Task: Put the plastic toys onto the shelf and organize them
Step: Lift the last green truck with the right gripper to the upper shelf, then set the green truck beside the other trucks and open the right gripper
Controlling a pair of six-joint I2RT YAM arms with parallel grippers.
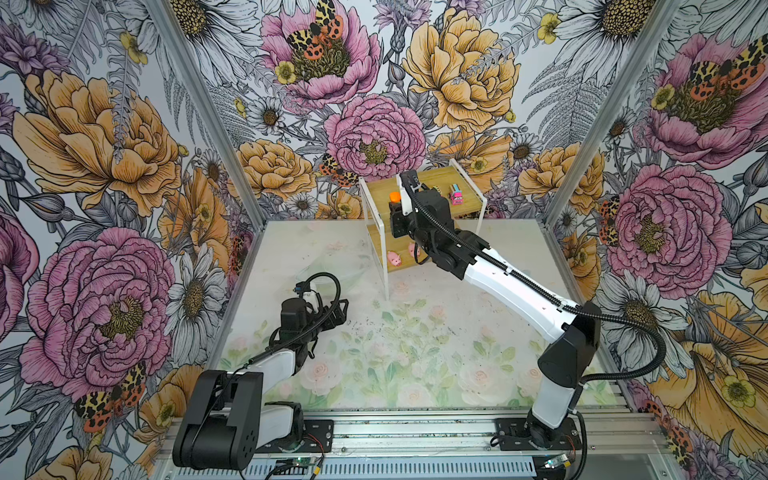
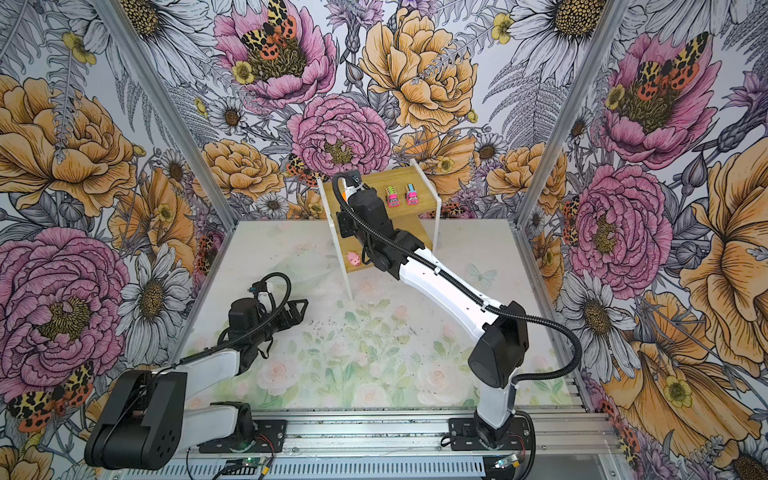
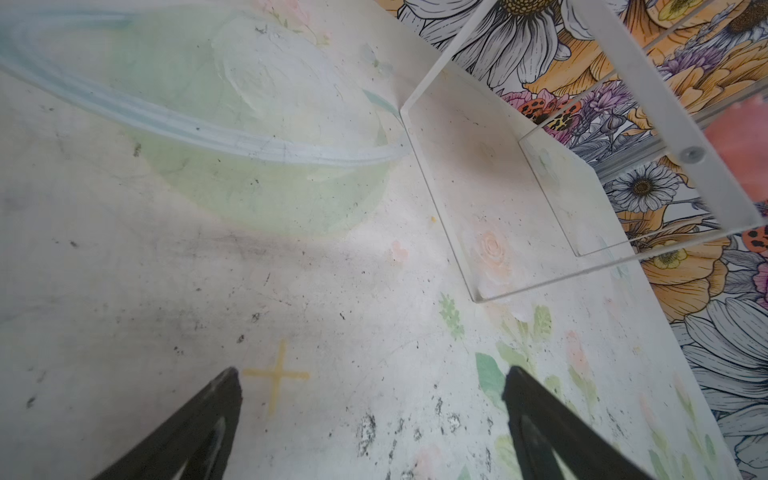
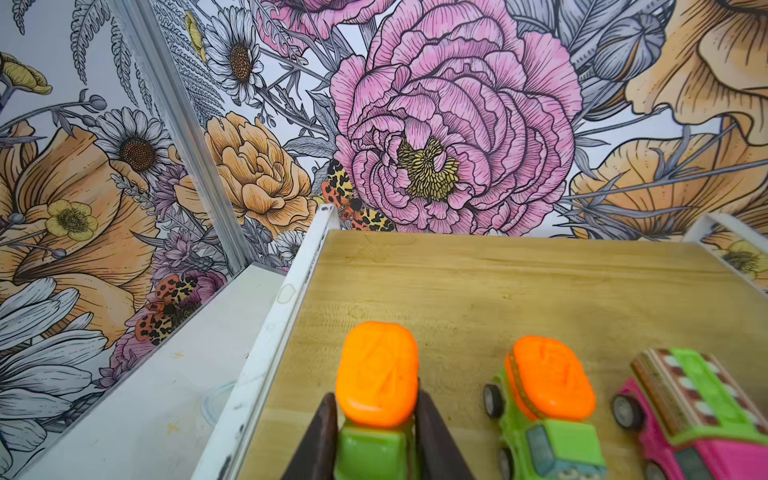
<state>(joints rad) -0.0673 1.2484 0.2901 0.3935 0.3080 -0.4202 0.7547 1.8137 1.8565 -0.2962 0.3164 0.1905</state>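
Observation:
My right gripper (image 4: 376,399) is shut on an orange-and-green truck (image 4: 376,365), holding it at the left end of the shelf's top board (image 4: 498,282). Beside it on that board stand a second orange-and-green truck (image 4: 544,390) and a pink truck with a green striped top (image 4: 690,399). A top view shows two pink trucks (image 2: 392,196) (image 2: 411,194) side by side on the shelf (image 2: 399,178). Two pink pigs (image 1: 394,258) (image 1: 413,249) lie on the lower board, partly behind the right arm. My left gripper (image 3: 372,374) is open and holds nothing, low over the mat, short of the shelf.
A faded green and blue pattern is printed on the flowered mat just beyond the left gripper (image 1: 338,309), next to the shelf's white frame (image 3: 648,104). The shelf (image 1: 378,195) stands against the back wall. Papered walls close in the mat at both sides.

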